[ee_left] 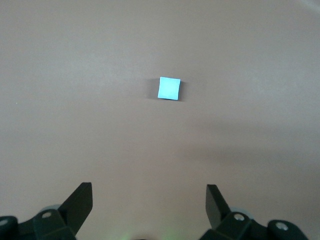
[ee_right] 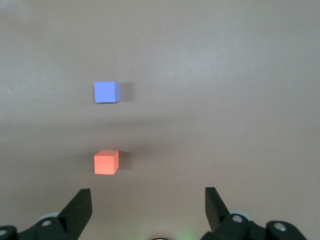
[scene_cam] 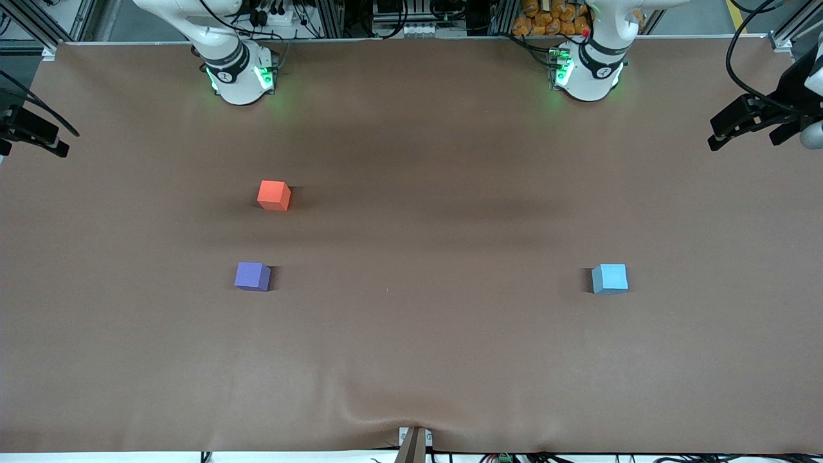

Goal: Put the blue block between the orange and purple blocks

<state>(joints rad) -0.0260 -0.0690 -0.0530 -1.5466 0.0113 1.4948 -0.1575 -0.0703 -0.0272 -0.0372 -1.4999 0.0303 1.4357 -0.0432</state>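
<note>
Front view: small light sky-blue matte cube [scene_cam: 609, 278] sits on the brown tabletop [scene_cam: 424, 347] toward the left arm's end, well apart from the bright orange-red matte cube [scene_cam: 274, 195] and the violet-purple matte cube [scene_cam: 252, 276] — purple nearer the camera. Left wrist view: left pincer [ee_left: 149, 200] wide open, empty, above the blue cube [ee_left: 169, 88]. Right wrist view: right pincer [ee_right: 148, 202] wide open, empty — orange cube [ee_right: 106, 162] and purple cube [ee_right: 106, 92] below it.
</note>
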